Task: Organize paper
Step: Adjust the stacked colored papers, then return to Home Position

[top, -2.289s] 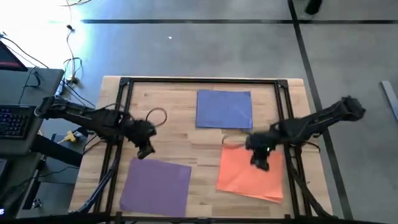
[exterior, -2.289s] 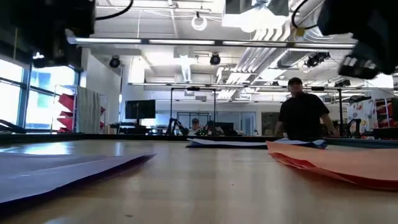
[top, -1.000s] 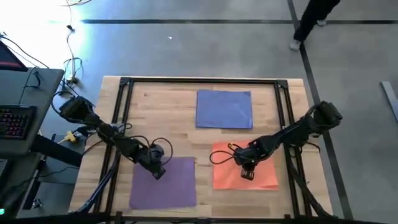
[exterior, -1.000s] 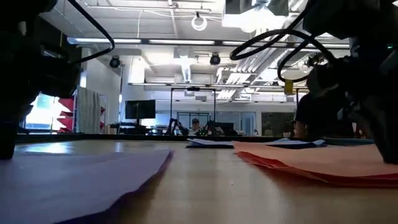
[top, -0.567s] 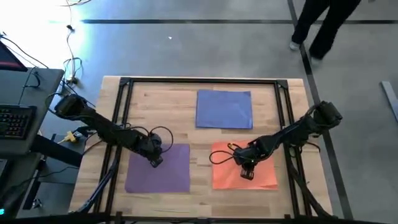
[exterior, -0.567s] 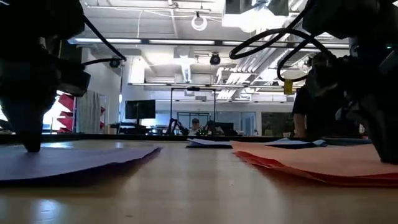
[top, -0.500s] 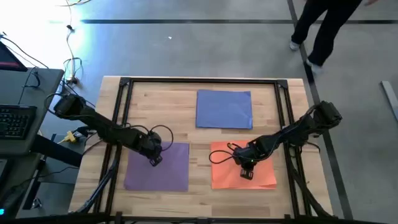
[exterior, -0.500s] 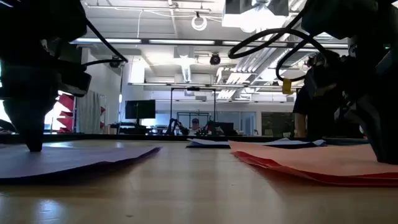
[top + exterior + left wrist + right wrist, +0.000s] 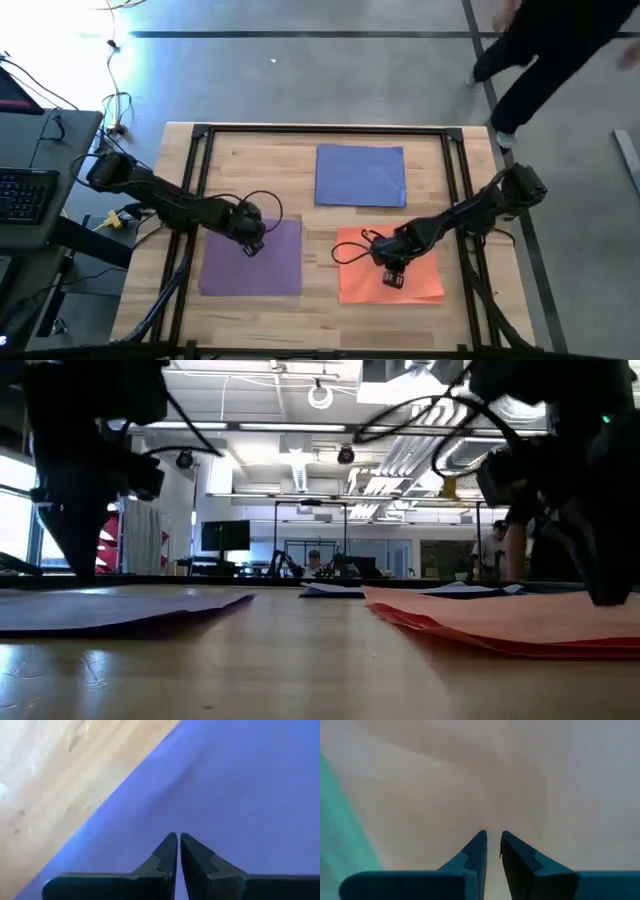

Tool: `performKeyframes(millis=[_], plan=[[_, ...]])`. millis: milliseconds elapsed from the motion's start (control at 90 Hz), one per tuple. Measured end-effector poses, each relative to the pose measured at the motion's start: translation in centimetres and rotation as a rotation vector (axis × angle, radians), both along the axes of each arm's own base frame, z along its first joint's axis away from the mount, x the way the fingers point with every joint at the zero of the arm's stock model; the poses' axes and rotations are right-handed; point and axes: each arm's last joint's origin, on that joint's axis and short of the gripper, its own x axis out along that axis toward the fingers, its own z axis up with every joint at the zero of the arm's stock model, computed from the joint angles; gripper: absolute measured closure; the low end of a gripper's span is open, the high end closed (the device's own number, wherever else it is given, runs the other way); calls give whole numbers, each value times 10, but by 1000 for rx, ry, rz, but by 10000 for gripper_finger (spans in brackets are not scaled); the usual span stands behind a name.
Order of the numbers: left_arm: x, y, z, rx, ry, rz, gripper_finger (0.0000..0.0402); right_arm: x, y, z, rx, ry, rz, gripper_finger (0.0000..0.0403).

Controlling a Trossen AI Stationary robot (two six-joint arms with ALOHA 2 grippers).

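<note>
The wooden desk (image 9: pixel 270 170) carries three sheets of paper: a blue sheet (image 9: pixel 360 176) at the far middle, a purple sheet (image 9: pixel 252 258) near the front left and an orange sheet (image 9: pixel 392 264) near the front right. The purple and orange sheets lie side by side with a strip of bare wood between them, and the blue one sits beyond that gap.

The left claw (image 9: pixel 250 240) hovers just above the purple sheet near its far edge; the right claw (image 9: pixel 391 272) presses on the middle of the orange sheet. Each arm is nearest its own sheet, so any gathering probably means sliding them sideways toward each other.

Each wrist view shows fingers nearly closed, with only a thin slit and nothing between them. The low view shows the orange sheet's edge slightly lifted.
</note>
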Motion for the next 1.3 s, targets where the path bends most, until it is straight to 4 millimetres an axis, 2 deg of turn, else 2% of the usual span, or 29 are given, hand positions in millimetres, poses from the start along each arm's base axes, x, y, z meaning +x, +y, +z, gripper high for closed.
performKeyframes(millis=[133, 311, 422, 511, 633, 711, 822, 900, 967, 1044, 1133, 1233, 1300], plan=[[7, -2, 24, -11, -47, -9, 401, 5, 2, 27, -11, -18, 44, 364], [4, 1, 73, 10, -248, 6, 401, -8, -12, 88, -37, -135, 29, 364], [-12, 8, 112, 25, -438, 31, 401, -33, -33, 129, -6, -282, -66, 364], [-35, 15, 144, 37, -624, 70, 401, -60, -52, 158, -5, -420, -129, 364], [-72, 27, 175, 58, -873, 112, 401, -104, -80, 183, -33, -604, -217, 364], [-97, 34, 188, 84, -1005, 103, 401, -133, -93, 182, -18, -691, -285, 364], [-126, 44, 198, 120, -1142, 143, 401, -167, -103, 168, 27, -831, -364, 364], [-141, 50, 201, 138, -1204, 189, 401, -181, -105, 154, 72, -946, -395, 367], [-148, 53, 205, 161, -1261, 219, 401, -184, -106, 141, 114, -1049, -395, 374], [-148, 54, 205, 189, -1334, 236, 401, -184, -106, 126, 157, -1173, -383, 384], [-138, 51, 201, 230, -1422, 225, 401, -180, -108, 106, 166, -1256, -372, 396], [-121, 46, 186, 265, -1495, 224, 402, -175, -110, 86, 161, -1310, -376, 401], [-110, 43, 167, 271, -1522, 259, 402, -170, -111, 75, 173, -1344, -369, 402]])
